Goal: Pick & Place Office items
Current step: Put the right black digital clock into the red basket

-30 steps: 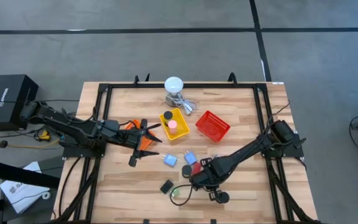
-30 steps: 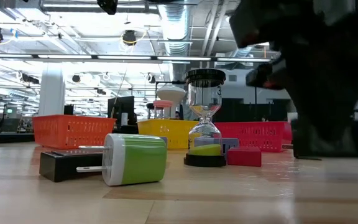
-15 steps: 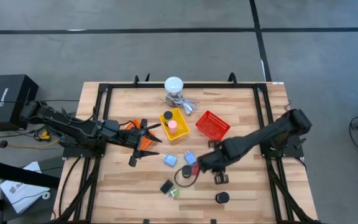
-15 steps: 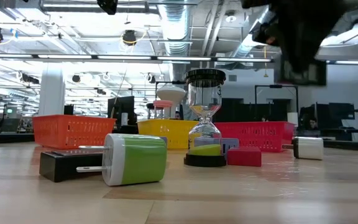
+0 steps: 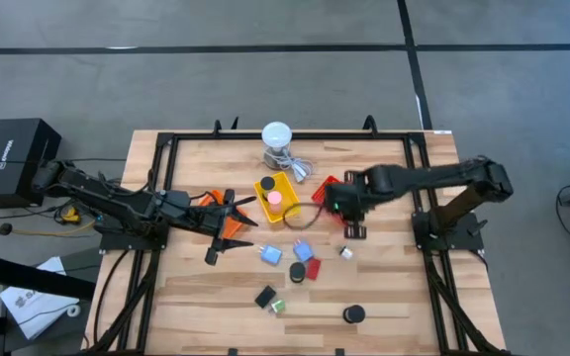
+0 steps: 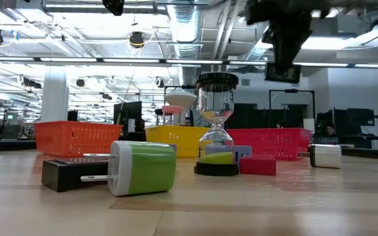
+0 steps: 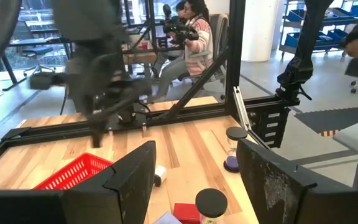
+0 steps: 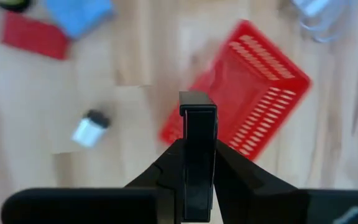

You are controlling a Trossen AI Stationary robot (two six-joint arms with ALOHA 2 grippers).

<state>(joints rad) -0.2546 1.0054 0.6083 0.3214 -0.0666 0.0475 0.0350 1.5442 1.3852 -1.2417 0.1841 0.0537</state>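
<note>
— Right wrist view first: what's in that claw?
— A black bar (image 8: pixel 197 121), standing on end, pinched narrow between the right gripper (image 8: pixel 197 150) fingers. It hangs right above the near edge of the red basket (image 8: pixel 244 87), clear of the mesh.
— And the other pieces?
— Just beside the red basket on the wood lies a small silver bit (image 5: pixel 345 253). A little farther off, the red block (image 5: pixel 313 268) and two light-blue blocks (image 5: pixel 303 250), with an hourglass (image 6: pixel 216 131) standing by them. Well away from the red basket, toward the table's front edge, sit a black disc (image 5: pixel 353 314), another flat black piece (image 5: pixel 264 296) and a green-and-white bit (image 5: pixel 278 306).
— Anything binned?
— The yellow basket (image 5: pixel 287 210), touching-close to the red basket, holds a pink disc (image 5: pixel 275 197) and a black one.
— The other arm?
— The left gripper (image 5: pixel 237 225) waits beyond the yellow basket, over an orange basket (image 5: pixel 206 201), jaws spread wide with nothing in them.
— The table?
— Pale wooden planks (image 5: pixel 394 297) in a black frame; a white round-topped device (image 5: pixel 277 133) with its grey cable sits behind the yellow basket.
— And the room?
— Grey floor with dark lines around the table. Across the boards I see an open ceiling with ducts and strip lights, desks and screens. Past the left claw, a person (image 7: pixel 194 37) sits beyond the table's far rail.
</note>
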